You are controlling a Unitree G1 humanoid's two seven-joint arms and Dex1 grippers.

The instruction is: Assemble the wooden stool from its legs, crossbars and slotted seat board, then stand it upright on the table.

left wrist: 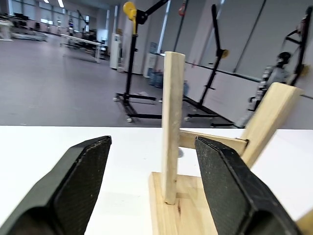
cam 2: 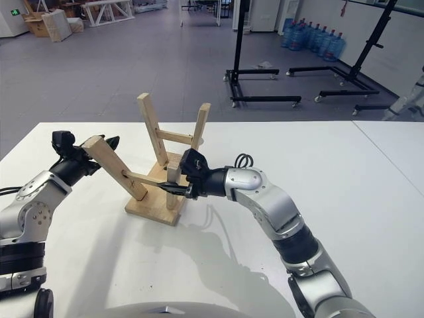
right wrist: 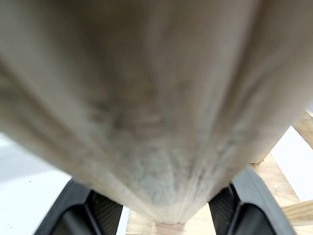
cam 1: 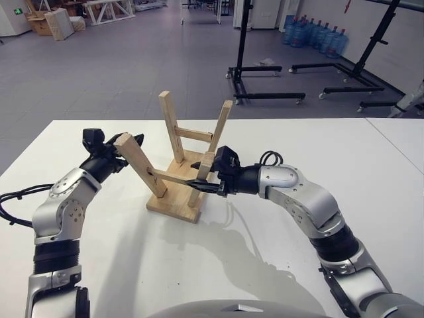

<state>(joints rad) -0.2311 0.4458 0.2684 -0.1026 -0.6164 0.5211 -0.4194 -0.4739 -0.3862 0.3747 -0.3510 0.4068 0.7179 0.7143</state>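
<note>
Black left gripper (left wrist: 152, 147) gapes wide beside the top of the slanted leg (cam 1: 142, 169); its wrist view shows nothing held. The upturned stool (cam 1: 179, 165) rests on its seat board (cam 1: 173, 207) on the table (cam 1: 298, 146). The right gripper (cam 1: 201, 185) clamps the short front leg (right wrist: 146, 98), seen close from its wrist.

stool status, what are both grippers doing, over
Left gripper open by the tilted front-left leg. Right gripper shut on the front-right leg. Stool upside down, seat board flat on the table.
</note>
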